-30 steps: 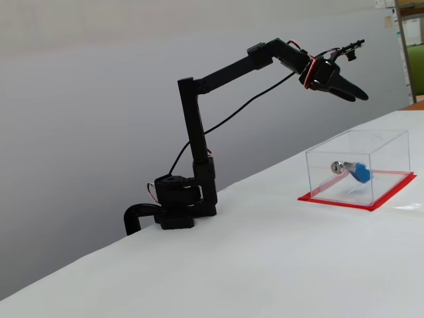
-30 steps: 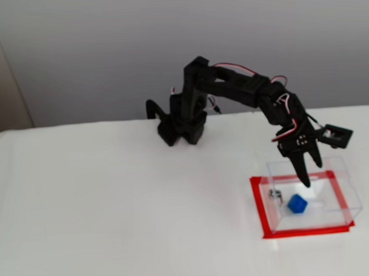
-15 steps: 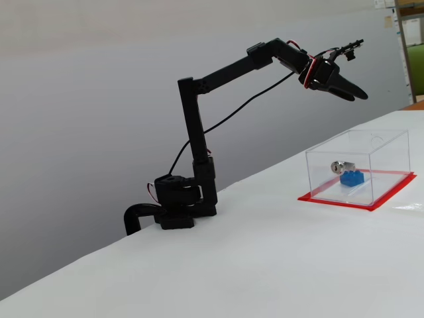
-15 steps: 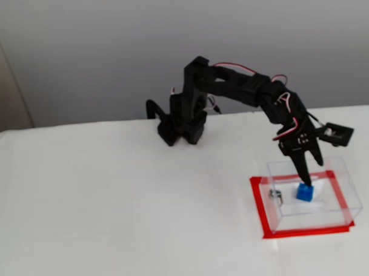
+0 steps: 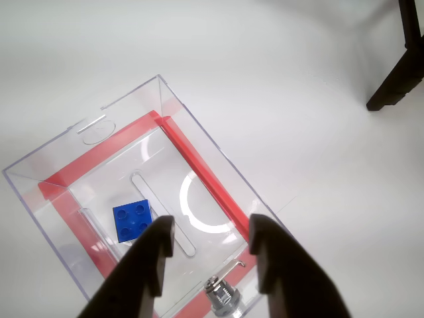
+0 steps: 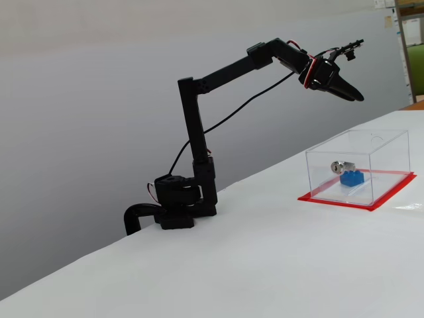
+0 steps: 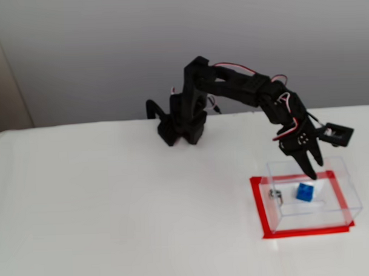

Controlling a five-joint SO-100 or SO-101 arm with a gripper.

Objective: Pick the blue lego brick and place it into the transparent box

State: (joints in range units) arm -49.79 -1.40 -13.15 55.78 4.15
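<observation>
Hand: the hand (image 5: 209, 255) is empty, fingers parted with a clear gap, touching nothing; in a fixed view it hangs above the transparent box (image 6: 381, 142).
Brick: the blue lego brick (image 5: 132, 220) lies studs-up on the box floor, left of the fingers in the wrist view, apparently already delivered.
Box: stands on the white table (image 6: 265, 265), silver lock (image 5: 222, 291) on its near wall.
Why: the spread fingers suit a finished release.
</observation>
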